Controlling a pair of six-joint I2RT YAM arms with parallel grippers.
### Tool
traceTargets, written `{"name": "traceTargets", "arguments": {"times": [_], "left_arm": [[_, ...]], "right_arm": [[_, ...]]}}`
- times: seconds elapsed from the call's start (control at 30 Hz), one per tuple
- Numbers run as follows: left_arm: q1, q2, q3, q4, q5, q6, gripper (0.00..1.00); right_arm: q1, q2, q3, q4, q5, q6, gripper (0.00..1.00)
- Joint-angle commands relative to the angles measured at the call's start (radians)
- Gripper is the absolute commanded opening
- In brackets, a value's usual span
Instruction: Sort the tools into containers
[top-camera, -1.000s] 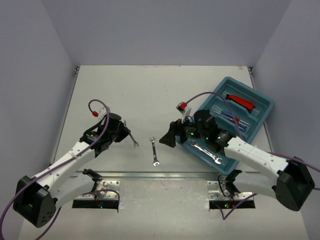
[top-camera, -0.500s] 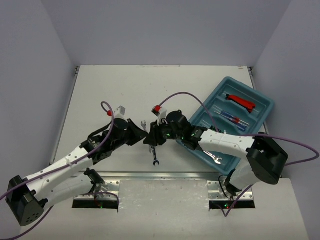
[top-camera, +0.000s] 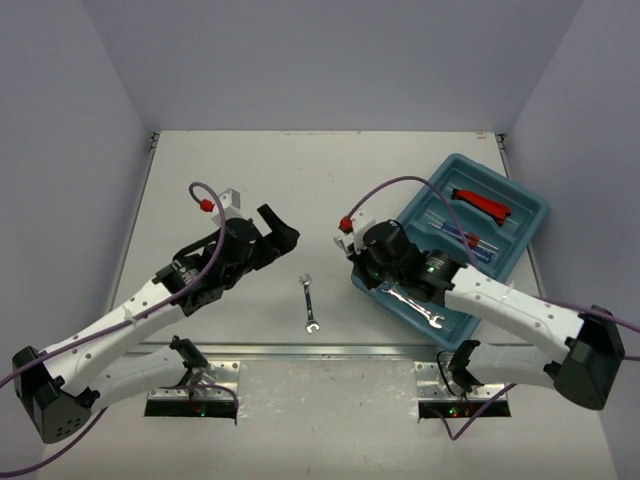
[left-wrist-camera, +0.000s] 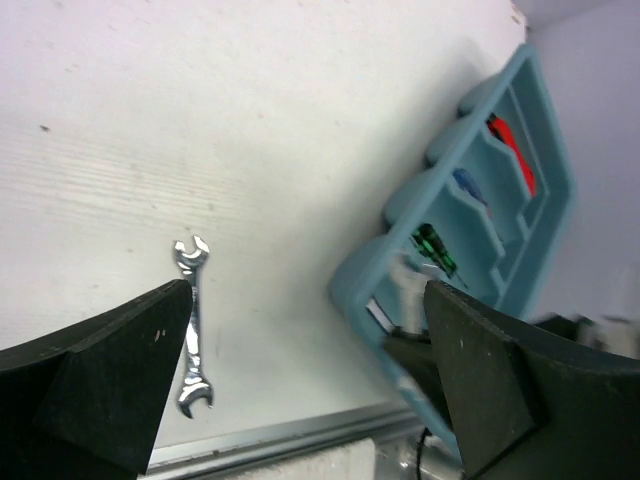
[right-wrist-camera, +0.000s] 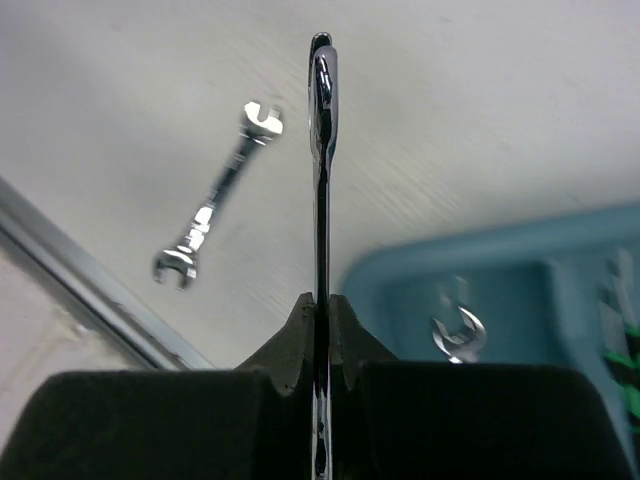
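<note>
My right gripper (right-wrist-camera: 321, 310) is shut on a thin silver wrench (right-wrist-camera: 322, 150), which shows edge-on and sticks up past the fingertips. It hangs by the near left corner of the teal tray (top-camera: 455, 165). A second small wrench (top-camera: 310, 303) lies on the table between the arms. My left gripper (left-wrist-camera: 310, 400) is open and empty above the table, left of that wrench (left-wrist-camera: 190, 330). In the tray lie a silver wrench (top-camera: 415, 305), a red-handled tool (top-camera: 483, 203) and blue-handled screwdrivers (top-camera: 460, 232).
The tray (left-wrist-camera: 545, 130) lies at an angle on the right side of the table. A metal rail (top-camera: 320, 350) runs along the table's near edge. Grey walls close off the left, back and right.
The left gripper carried a wrench to the middle, where the right gripper shut on it. The left has opened and drawn back. The right has moved back to the tray with the wrench.
</note>
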Motion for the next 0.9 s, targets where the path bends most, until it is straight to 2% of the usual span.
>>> {"name": "traceTargets", "arguments": {"times": [0.0, 0.13, 0.33, 0.37, 0.43, 0.53, 0.67, 0.73, 0.87], "left_arm": [[-0.005, 0.073, -0.017, -0.048, -0.046, 0.084, 1.0], [-0.032, 0.185, -0.031, 0.011, 0.057, 0.067, 1.0], [-0.123, 0.347, 0.004, 0.009, 0.051, 0.017, 1.0], [-0.129, 0.371, 0.006, 0.009, 0.053, 0.004, 1.0], [-0.143, 0.406, 0.003, 0.011, 0.053, -0.017, 1.0], [-0.162, 0.447, 0.0, 0.012, 0.051, -0.029, 1.0], [-0.192, 0.489, -0.001, 0.019, 0.026, -0.043, 1.0], [-0.203, 0.533, 0.003, 0.022, 0.015, -0.053, 0.99], [-0.207, 0.611, 0.018, 0.03, 0.01, -0.055, 0.9]], "right_arm": [[-0.089, -0.151, -0.001, -0.362, 0.203, -0.258, 0.0], [-0.18, -0.232, -0.095, -0.412, 0.261, -0.395, 0.0], [-0.218, -0.204, -0.134, -0.467, 0.287, -0.441, 0.0], [-0.219, -0.204, -0.137, -0.469, 0.3, -0.435, 0.09], [-0.219, -0.208, -0.134, -0.472, 0.332, -0.418, 0.35], [-0.217, -0.239, -0.094, -0.472, 0.294, -0.4, 0.68], [-0.217, -0.303, -0.056, -0.42, 0.25, -0.397, 0.72], [-0.217, -0.334, -0.046, -0.379, 0.245, -0.39, 0.86], [-0.216, -0.387, -0.046, -0.314, 0.218, -0.376, 0.86]]}}
